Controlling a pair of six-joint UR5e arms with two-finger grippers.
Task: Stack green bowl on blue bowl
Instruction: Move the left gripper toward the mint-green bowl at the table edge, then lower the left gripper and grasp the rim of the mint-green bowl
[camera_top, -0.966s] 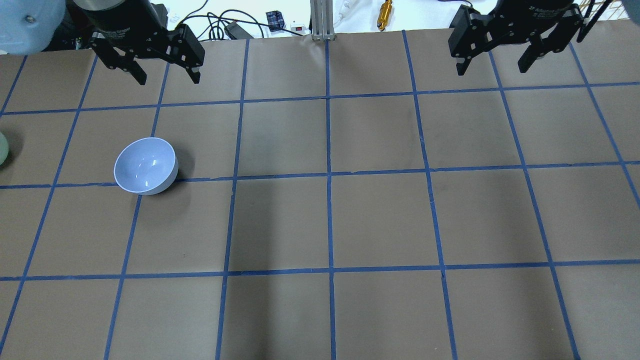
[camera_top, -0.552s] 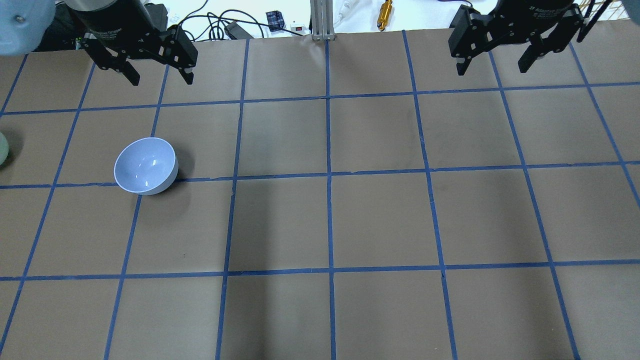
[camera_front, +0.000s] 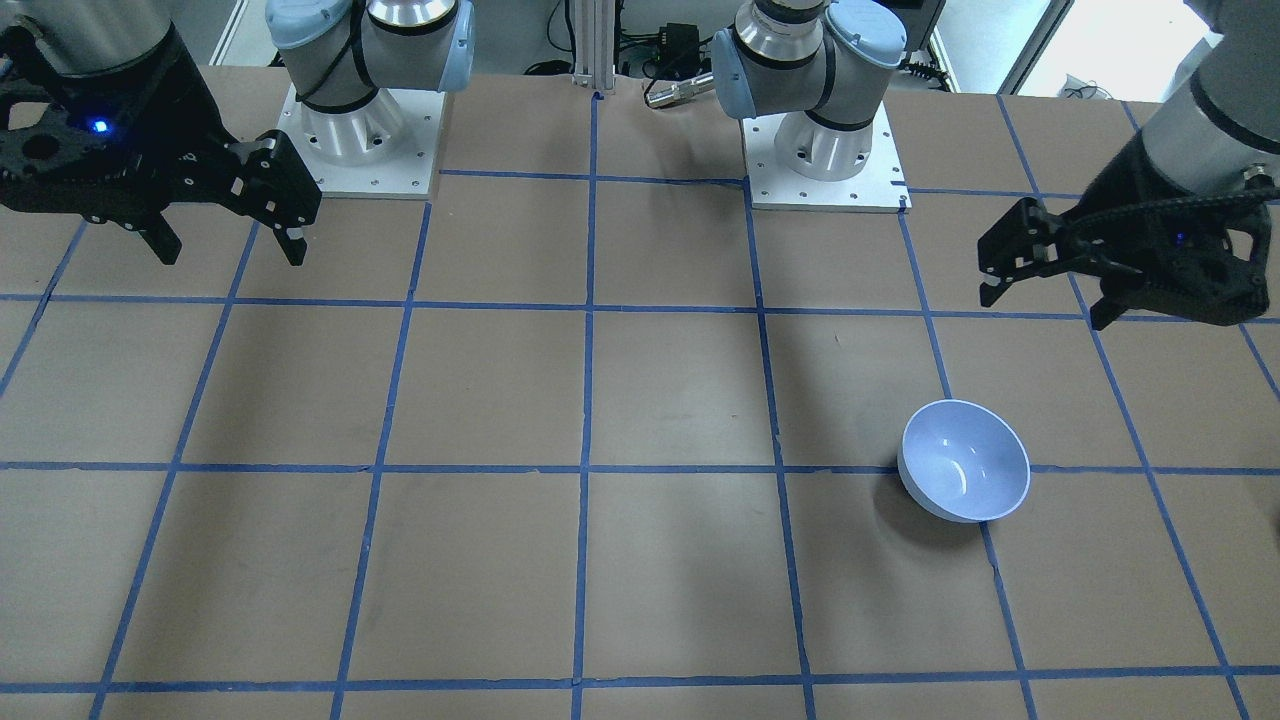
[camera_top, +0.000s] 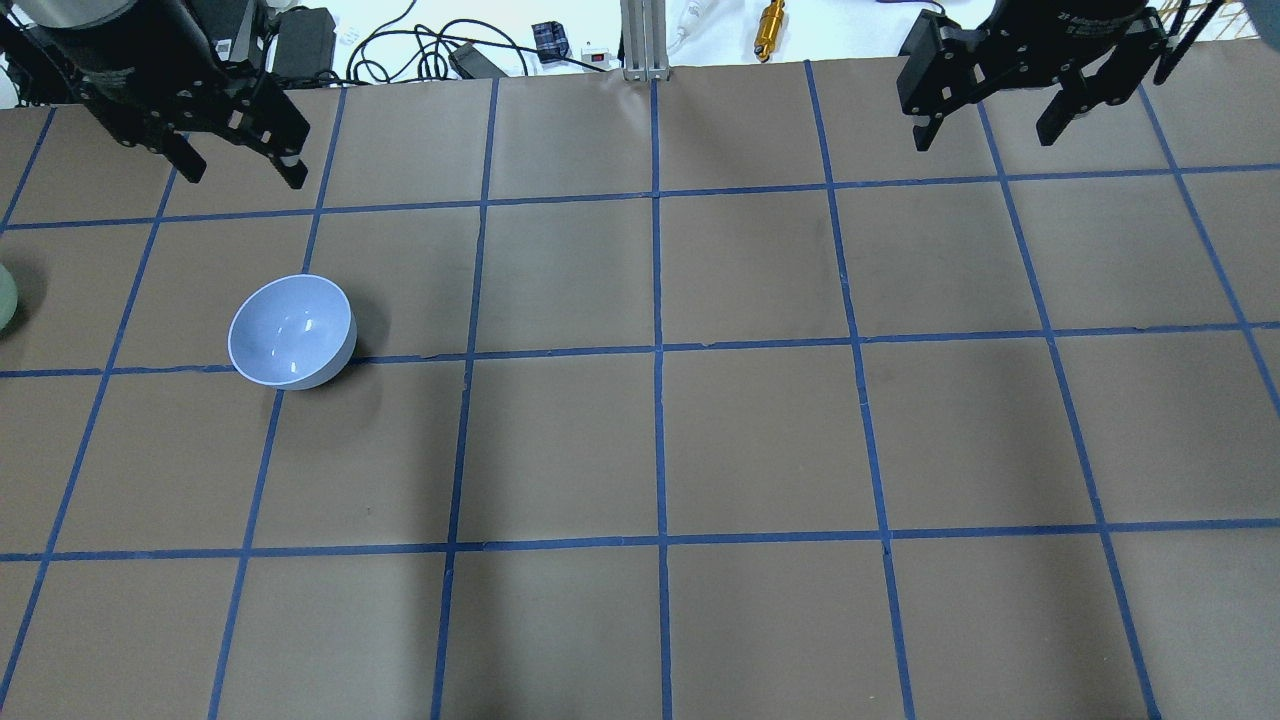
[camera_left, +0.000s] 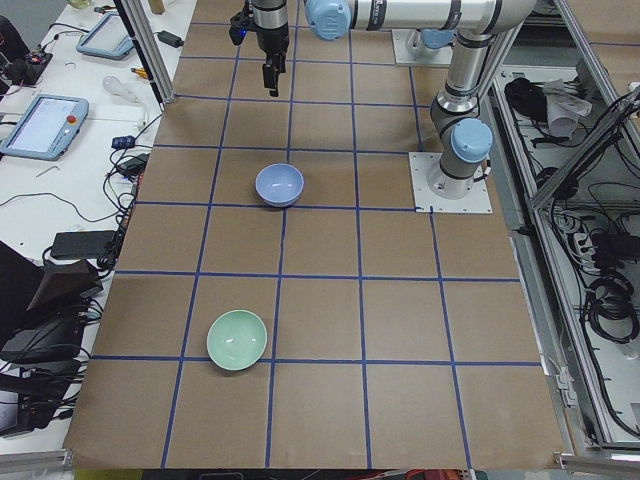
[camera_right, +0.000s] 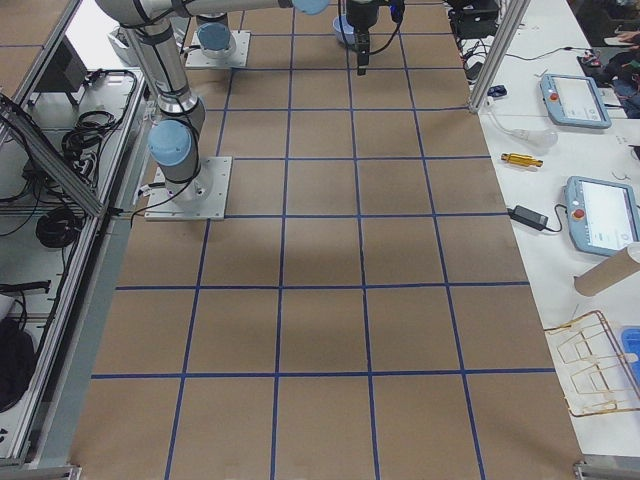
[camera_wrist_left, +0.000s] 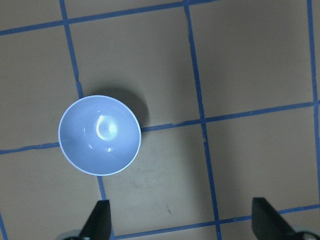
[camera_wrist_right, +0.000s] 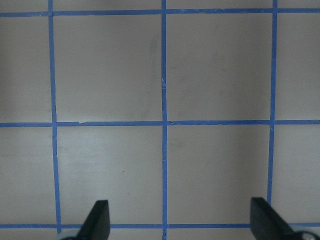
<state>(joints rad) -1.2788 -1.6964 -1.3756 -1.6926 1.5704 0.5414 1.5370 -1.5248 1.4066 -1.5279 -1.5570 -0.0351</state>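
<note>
Barely legible lettering (camera_top: 1095, 18) on right tool (camera_top: 983, 140)

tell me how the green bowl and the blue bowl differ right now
Colour: the green bowl is pale mint, the blue bowl pale periwinkle. Place: the green bowl sits toward the robot's-left end of the table, the blue bowl further in, nearer the left pincer. Both stand upright and empty, about the same size, neither held.
</note>
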